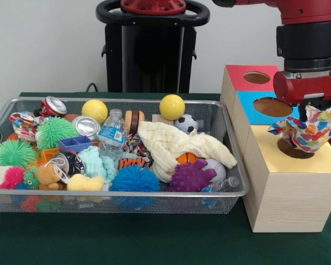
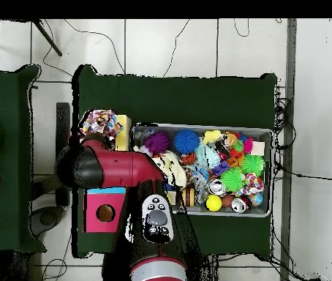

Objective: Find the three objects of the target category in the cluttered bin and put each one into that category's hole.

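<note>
A crumpled multicoloured patterned cloth (image 1: 308, 131) is clamped by the gripper (image 1: 303, 117) above the yellow-topped wooden box's hole (image 1: 295, 150).

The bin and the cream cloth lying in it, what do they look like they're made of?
The bin looks like silver wire mesh, probably metal: the toys show through its fine grid and the rim is a shiny rod. The cream cloth looks like soft woven cotton, perhaps muslin: matte, crinkled, draping in loose folds over the toys.
</note>
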Motion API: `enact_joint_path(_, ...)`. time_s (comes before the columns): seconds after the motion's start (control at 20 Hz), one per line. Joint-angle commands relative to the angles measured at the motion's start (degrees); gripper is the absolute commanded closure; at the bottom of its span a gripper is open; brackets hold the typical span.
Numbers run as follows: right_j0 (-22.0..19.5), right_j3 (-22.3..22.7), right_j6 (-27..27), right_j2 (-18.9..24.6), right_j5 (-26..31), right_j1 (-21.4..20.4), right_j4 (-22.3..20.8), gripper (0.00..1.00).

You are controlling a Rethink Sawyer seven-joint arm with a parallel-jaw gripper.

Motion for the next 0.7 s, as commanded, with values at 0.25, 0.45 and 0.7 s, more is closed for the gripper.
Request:
enact_joint_path(0.25, -0.40, 5.82, 14.18, 4.11, -4.77, 4.27, 1.79, 1.00)
enact_joint_path(0.45, 0.00, 5.71, 14.09, 3.22, -5.19, 4.67, 1.72, 1.00)
enact_joint_path(0.7, 0.37, 5.81, 14.10, 2.30, -5.64, 5.16, 1.75, 1.00)
